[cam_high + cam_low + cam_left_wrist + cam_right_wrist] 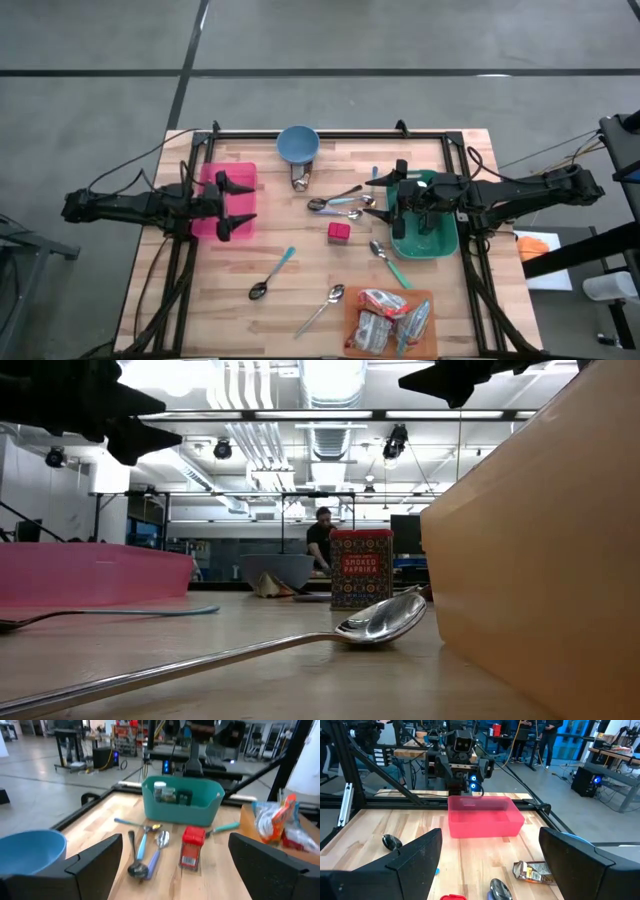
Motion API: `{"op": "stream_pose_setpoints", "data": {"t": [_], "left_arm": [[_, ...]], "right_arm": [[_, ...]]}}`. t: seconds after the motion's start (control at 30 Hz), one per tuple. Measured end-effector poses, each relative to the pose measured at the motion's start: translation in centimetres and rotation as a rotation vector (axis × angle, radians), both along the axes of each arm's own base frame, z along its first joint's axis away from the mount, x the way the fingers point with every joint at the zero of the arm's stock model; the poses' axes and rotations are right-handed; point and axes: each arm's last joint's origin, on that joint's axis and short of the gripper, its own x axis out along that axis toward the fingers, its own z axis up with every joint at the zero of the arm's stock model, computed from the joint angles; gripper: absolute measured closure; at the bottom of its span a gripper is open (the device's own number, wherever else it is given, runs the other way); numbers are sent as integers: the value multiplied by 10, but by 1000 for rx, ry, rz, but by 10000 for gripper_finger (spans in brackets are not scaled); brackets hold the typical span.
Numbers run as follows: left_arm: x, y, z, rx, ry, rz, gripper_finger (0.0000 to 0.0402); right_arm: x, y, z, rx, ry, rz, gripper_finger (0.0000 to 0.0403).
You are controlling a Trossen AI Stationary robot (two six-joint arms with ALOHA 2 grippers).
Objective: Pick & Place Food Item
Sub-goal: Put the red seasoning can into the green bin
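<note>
Half-hidden teal bin (432, 243) under right claw (390, 193)

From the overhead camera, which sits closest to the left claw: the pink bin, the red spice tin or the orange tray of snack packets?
1. Pink plastic bin, directly under the open left claw.
2. Small red spice tin, mid-table.
3. Orange tray of snack packets, at the right side of the bottom edge.

Bright overhead strip lights — glare above, foreground blurred.
</note>
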Motion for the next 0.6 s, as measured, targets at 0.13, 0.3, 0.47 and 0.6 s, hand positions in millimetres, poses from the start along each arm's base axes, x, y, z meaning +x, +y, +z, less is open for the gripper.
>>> {"op": "stream_pose_setpoints", "data": {"t": [0.13, 0.3, 0.47, 0.6], "left_arm": [[0, 0, -3, 2, 29, 0, 34], [0, 0, -3, 0, 28, 0, 34], [0, 0, -3, 0, 28, 0, 34], [0, 0, -3, 0, 28, 1, 34]], "right_arm": [[0, 0, 0, 0, 0, 0, 72], [0, 0, 0, 0, -1, 0, 72], [0, 0, 0, 0, 0, 0, 72], [0, 0, 0, 0, 0, 0, 72]]}}
